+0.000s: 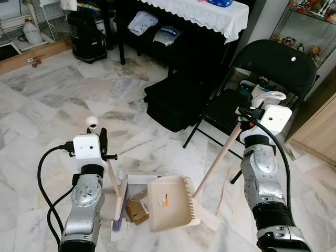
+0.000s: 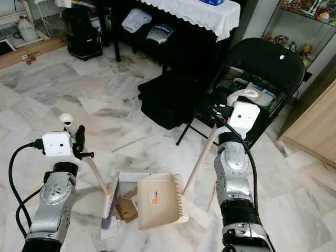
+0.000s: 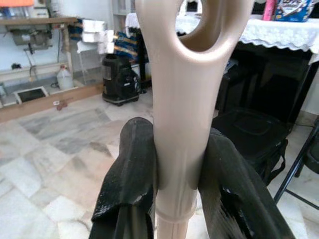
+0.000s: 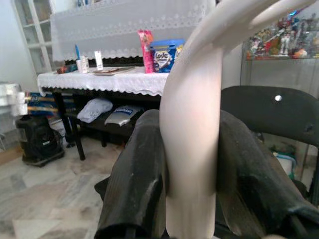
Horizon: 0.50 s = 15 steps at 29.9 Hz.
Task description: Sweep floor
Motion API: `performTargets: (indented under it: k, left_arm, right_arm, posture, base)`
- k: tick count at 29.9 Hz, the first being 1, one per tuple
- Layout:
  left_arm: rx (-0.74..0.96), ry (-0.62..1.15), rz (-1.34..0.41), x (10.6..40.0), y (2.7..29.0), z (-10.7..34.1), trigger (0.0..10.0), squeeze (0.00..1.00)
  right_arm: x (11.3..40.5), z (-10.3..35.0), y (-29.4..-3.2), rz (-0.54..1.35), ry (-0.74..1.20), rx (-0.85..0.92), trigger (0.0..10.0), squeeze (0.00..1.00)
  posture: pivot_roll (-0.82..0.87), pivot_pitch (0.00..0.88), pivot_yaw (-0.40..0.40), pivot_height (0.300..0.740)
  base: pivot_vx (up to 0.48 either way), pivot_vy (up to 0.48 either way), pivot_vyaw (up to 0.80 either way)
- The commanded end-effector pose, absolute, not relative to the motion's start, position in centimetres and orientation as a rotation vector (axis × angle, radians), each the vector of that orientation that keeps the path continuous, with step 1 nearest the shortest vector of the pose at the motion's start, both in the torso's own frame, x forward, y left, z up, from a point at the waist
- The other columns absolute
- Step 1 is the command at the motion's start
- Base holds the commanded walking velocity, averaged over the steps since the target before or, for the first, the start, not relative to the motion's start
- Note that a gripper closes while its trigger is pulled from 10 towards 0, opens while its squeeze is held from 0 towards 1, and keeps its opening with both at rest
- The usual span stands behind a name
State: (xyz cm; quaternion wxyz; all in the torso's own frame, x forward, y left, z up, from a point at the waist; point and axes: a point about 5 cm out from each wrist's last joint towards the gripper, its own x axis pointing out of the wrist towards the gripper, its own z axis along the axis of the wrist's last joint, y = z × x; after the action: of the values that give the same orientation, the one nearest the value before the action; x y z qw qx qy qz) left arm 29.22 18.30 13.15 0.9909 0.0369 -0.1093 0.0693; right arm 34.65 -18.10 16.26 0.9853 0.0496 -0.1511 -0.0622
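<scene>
Left gripper [image 3: 177,172]: jaws clamped on the broom [image 1: 116,197] handle, bristles on the marble floor [image 1: 47,105] beside the dustpan [image 1: 170,203]. Right gripper [image 4: 192,164]: jaws clamped on the dustpan handle. Cardboard scraps [image 1: 137,206] lie between broom head and dustpan

Broom [image 1: 116,197] left of dustpan [image 1: 169,202], cardboard scraps [image 1: 137,206] between, folding chair [image 1: 252,94] behind.

The dustpan [image 1: 169,202] covers part of the cardboard scraps [image 1: 137,206] at its nine o'clock; the box [image 1: 220,2] is cut off at twelve.
</scene>
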Motion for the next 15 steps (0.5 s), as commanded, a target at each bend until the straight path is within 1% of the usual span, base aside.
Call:
performTargets:
  k: [1, 12, 13, 15]
  left_arm:
    - [0.075, -0.268, 0.129, 29.38, 17.98, 14.24, 10.0, 0.00]
    - [0.073, -0.271, 0.130, 29.40, 17.98, 14.33, 10.0, 0.00]
    - [0.073, -0.272, 0.130, 29.40, 17.98, 14.33, 10.0, 0.00]
    - [0.072, -0.273, 0.130, 29.40, 17.98, 14.34, 10.0, 0.00]
  right_arm:
    - [34.67, 17.28, -18.43, -0.133, -0.348, 0.108, 10.0, 0.00]
    - [34.61, 17.31, -18.39, -0.127, -0.356, 0.097, 10.0, 0.00]
    - [34.61, 17.30, -18.43, -0.129, -0.354, 0.097, 10.0, 0.00]
    - [34.59, 17.29, -18.53, -0.132, -0.353, 0.097, 10.0, 0.00]
  posture:
    - [0.09, 0.096, -0.113, 0.740]
    - [0.09, 0.103, -0.114, 0.740]
    - [0.09, 0.103, -0.114, 0.740]
    - [0.09, 0.105, -0.113, 0.740]
  base:
    - [0.289, 0.000, -0.55]
    - [0.288, 0.000, 0.00]
    - [0.244, 0.000, 0.00]
    - [0.000, 0.000, 0.00]
